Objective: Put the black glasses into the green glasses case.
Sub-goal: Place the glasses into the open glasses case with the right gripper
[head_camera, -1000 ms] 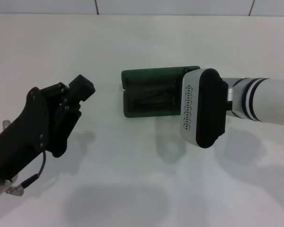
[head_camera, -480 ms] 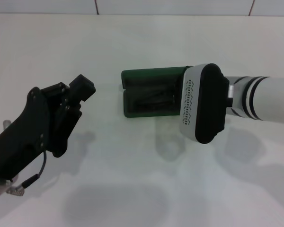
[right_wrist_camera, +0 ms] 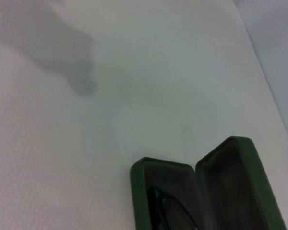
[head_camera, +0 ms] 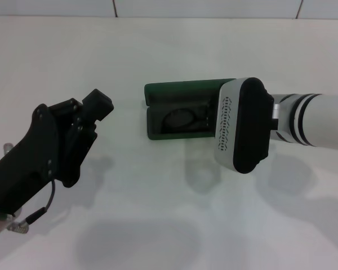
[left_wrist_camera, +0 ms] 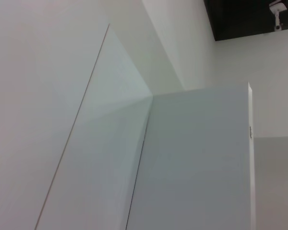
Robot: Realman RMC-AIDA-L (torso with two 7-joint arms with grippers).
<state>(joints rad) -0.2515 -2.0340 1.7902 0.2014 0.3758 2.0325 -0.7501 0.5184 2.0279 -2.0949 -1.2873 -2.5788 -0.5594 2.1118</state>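
The green glasses case (head_camera: 177, 109) lies open on the white worktop (head_camera: 158, 50), and the black glasses (head_camera: 182, 119) rest inside its lower half — only one oval lens and a bit of frame show, because the right arm's white-and-black wrist housing hangs over the case's right end and hides the rest. The right pincer is buried under that housing, so whether it is apart or together cannot be told. The left pincer (head_camera: 93, 109) hangs well off to the case's left, clear of everything — its state cannot be told either.
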